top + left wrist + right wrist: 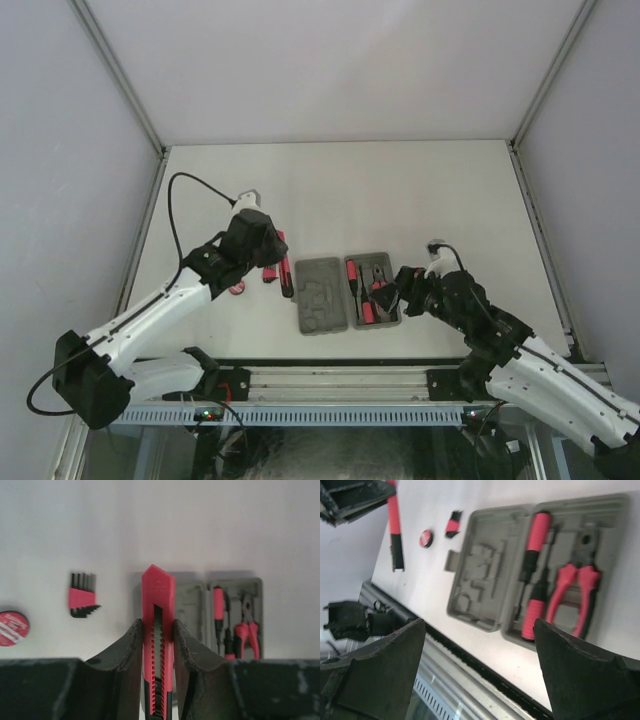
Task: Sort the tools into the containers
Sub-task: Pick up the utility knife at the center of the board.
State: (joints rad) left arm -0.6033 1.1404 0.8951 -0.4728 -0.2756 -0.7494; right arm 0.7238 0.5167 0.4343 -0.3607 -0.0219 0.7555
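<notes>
Pinching a red-and-black knife (158, 587) between the fingers of the left gripper (157, 630), blade end pointing away, over the table (400, 190) just left of the open grey case (320, 296). Hovering with the right gripper (479, 630) spread wide at the near right of the case, above pliers (561, 587) and two drivers (538, 530) lying in its right half. Leaving a comb-like key set (82, 596) and a round red disc (11, 628) on the table further left.
</notes>
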